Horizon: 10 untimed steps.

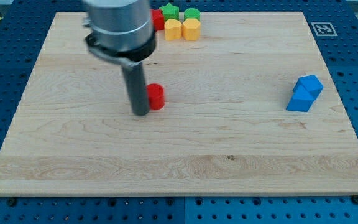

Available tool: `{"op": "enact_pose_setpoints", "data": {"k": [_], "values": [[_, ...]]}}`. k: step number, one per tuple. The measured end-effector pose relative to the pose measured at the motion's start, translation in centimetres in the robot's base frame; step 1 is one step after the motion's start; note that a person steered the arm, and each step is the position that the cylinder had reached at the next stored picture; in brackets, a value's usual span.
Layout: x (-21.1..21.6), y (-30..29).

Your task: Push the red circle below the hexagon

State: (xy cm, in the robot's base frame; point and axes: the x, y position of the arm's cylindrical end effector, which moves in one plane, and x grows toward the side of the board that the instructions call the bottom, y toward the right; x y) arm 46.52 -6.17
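Observation:
The red circle (157, 96) lies on the wooden board (179, 143), left of centre. My tip (141, 114) touches the board right against the circle's left side. At the view's top is a cluster: a yellow hexagon (173, 29), a yellow block (192, 29), a green star (169, 11), a green round block (192, 14) and a red block (158, 19) partly hidden behind my arm. The red circle sits well below this cluster, slightly to its left.
Two blue blocks (305, 93) sit touching each other near the view's right edge. My arm's grey body (118, 25) covers the board's upper left part. A fiducial marker (321, 28) sits off the board's top right corner.

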Motion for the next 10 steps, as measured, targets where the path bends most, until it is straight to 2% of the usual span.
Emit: {"op": "enact_pose_setpoints", "data": {"k": [1, 2, 3, 4, 6, 7, 8, 9, 10], "values": [[-5.5, 1.9], [-5.6, 0.9], [-3.0, 1.3], [-4.3, 5.3], [-12.5, 1.4], [-11.2, 1.2], [-7.2, 1.4], [-6.8, 4.9], [-9.4, 4.6]]}}
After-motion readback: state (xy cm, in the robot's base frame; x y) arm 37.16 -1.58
